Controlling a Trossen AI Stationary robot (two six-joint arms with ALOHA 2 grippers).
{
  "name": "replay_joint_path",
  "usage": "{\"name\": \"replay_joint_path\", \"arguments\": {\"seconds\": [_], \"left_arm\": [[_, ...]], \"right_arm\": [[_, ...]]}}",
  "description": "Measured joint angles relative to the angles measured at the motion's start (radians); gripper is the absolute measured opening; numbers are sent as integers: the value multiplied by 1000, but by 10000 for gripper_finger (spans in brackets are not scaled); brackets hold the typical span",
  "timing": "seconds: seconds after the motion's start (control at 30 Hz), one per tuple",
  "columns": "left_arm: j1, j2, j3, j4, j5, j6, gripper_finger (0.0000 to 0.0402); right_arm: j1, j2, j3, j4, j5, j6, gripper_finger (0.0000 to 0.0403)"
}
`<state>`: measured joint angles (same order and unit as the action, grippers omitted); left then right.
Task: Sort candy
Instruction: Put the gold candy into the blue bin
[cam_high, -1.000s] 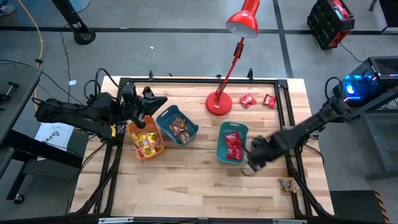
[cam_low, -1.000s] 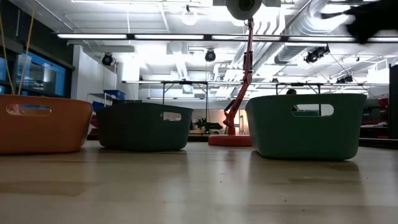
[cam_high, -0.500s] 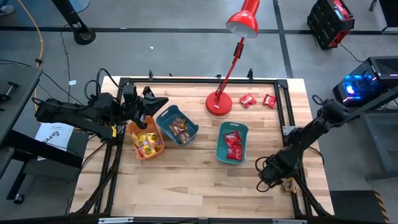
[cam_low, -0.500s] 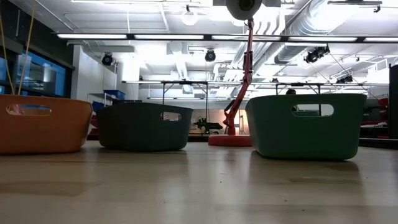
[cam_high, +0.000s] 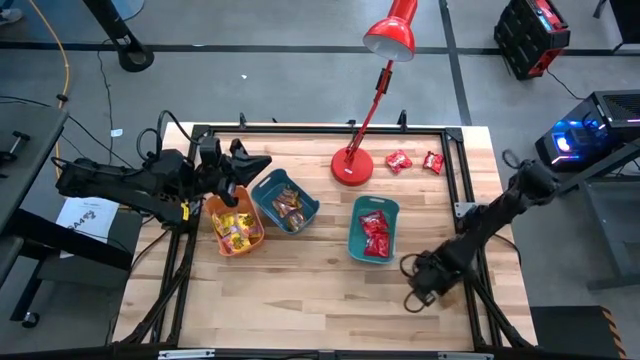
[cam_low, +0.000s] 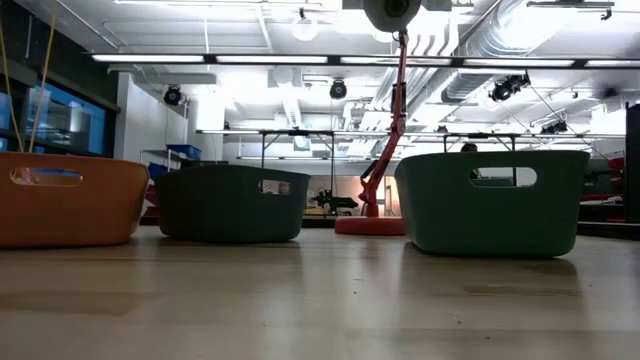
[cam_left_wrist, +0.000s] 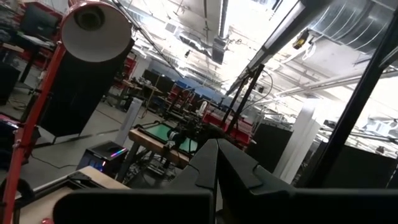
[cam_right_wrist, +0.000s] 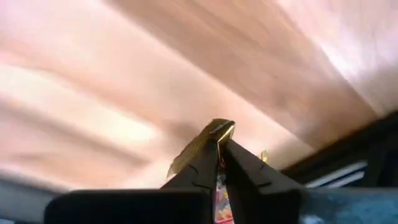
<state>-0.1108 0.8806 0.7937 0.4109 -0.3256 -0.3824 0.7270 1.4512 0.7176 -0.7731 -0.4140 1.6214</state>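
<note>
A gold, brown-orange candy packet (cam_right_wrist: 210, 138) sits between the shut fingers of my right gripper (cam_high: 412, 296) (cam_right_wrist: 219, 148), low over the table's near right part. Two red candies (cam_high: 399, 160) (cam_high: 432, 161) lie flat on the table at the far right. The orange bin (cam_high: 236, 228) holds yellow candy. The blue-teal bin (cam_high: 286, 203) holds brown-orange candy, and the teal bin (cam_high: 373, 230) holds red candy. My left gripper (cam_high: 262, 160) (cam_left_wrist: 217, 149) is shut on nothing, raised beyond the orange bin at the far left. My right gripper pinches the packet between its two fingers. The packet's gold end (cam_right_wrist: 217, 129) sticks out past the fingertips, and more of the wrapper (cam_right_wrist: 219, 186) shows farther back between them. Whether the packet is clear of the table I cannot tell.
A red desk lamp stands with its base (cam_high: 352, 166) at the far middle and its head hanging out beyond the far edge. A black frame rail (cam_high: 462, 180) runs along the right side. Bare wood (cam_high: 300, 300) lies along the near edge.
My right gripper has gone from beside the teal bin toward the near right corner, where the brown-orange packet lay, and has taken hold of it. It has then carried the packet a little toward the table's left; that spot by the rail is now bare.
</note>
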Motion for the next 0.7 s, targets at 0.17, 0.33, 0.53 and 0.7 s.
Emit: {"name": "replay_joint_path", "arguments": {"seconds": [0.17, 0.33, 0.53, 0.7], "left_arm": [[0, 0, 0, 13, -22, 0, 0], [0, 0, 0, 12, -34, 0, 0], [0, 0, 0, 7, -34, 4, 0], [2, 0, 0, 7, -34, 16, 0]], "right_arm": [[-117, -83, 233, -61, 216, -260, 6], [-285, -90, 441, -19, 533, -633, 2], [-561, -1, 481, 418, 571, -997, 1], [-697, 152, 481, 847, 493, -1069, 3]]}}
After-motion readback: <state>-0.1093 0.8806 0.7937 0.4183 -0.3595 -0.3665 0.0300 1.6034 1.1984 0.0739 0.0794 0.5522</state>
